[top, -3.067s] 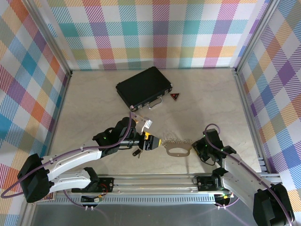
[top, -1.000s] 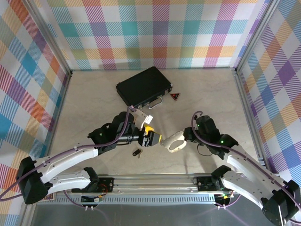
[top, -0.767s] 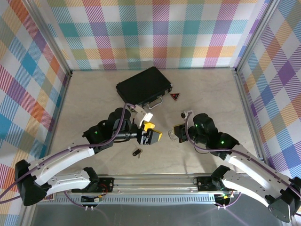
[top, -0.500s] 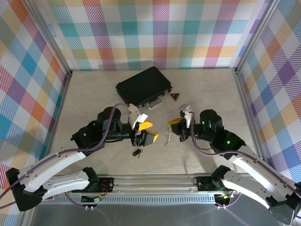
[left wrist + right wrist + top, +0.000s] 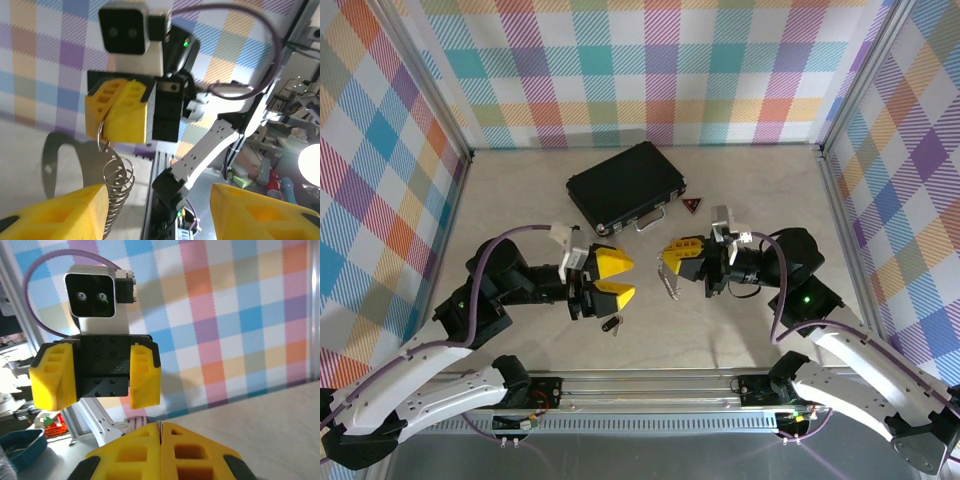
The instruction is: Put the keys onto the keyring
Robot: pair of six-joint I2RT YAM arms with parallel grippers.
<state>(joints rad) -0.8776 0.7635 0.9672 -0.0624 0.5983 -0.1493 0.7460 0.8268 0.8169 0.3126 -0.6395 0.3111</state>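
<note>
My right gripper (image 5: 678, 256) is lifted off the table and shut on the keyring (image 5: 667, 284), which hangs below it. In the left wrist view the right gripper (image 5: 118, 114) pinches the keyring's top, with its flat pale loop (image 5: 56, 159) and a coil of thin silvery rings (image 5: 118, 181) dangling. A thin metal edge (image 5: 160, 426) shows between my right gripper's (image 5: 160, 450) closed fingers. My left gripper (image 5: 618, 279) faces it from the left, open with nothing between its fingers (image 5: 145, 372). One small key (image 5: 611, 324) with a dark head lies on the table below the left gripper.
A black case (image 5: 625, 185) with a silver handle lies at the back middle. A small red-and-black triangle (image 5: 693, 206) sits to its right. Checkered walls enclose the table on three sides, and the metal rail (image 5: 650, 385) runs along the near edge.
The right gripper has lifted the keyring off the table and turned to face left. The left arm has pulled back leftward and risen, its jaws narrowing a little.
</note>
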